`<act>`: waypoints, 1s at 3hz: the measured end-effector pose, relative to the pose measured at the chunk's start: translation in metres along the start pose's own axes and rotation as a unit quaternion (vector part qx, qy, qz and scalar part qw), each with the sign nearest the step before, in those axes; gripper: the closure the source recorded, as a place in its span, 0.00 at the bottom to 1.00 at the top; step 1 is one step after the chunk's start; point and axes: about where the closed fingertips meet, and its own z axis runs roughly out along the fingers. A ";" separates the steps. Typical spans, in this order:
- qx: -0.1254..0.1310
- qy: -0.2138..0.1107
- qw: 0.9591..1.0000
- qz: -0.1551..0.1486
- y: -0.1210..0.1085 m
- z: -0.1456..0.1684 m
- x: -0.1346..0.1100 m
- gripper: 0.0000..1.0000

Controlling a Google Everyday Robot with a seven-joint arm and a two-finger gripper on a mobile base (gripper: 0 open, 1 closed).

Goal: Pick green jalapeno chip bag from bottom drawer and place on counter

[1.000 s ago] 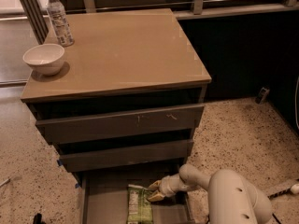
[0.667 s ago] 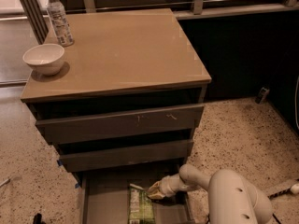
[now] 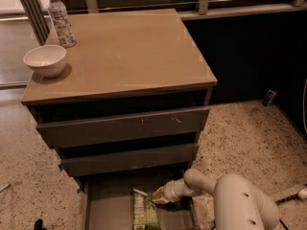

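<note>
The green jalapeno chip bag (image 3: 144, 212) lies flat in the open bottom drawer (image 3: 105, 207), its pale upper end toward the cabinet. My gripper (image 3: 158, 197) reaches in from the right on the white arm and sits at the bag's upper right corner, touching it. The counter (image 3: 129, 51) is the tan top of the cabinet, above the two upper drawers.
A white bowl (image 3: 45, 60) and a clear water bottle (image 3: 60, 19) stand on the counter's left side. The two upper drawers (image 3: 124, 126) stick out slightly above the bottom one. My white arm (image 3: 240, 200) fills the lower right. Speckled floor surrounds the cabinet.
</note>
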 end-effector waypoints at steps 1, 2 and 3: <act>-0.001 -0.004 1.000 -0.009 0.010 -0.010 -0.014 1.00; 0.005 -0.005 1.000 -0.018 0.030 -0.045 -0.049 1.00; 0.019 -0.004 1.000 -0.022 0.047 -0.090 -0.094 1.00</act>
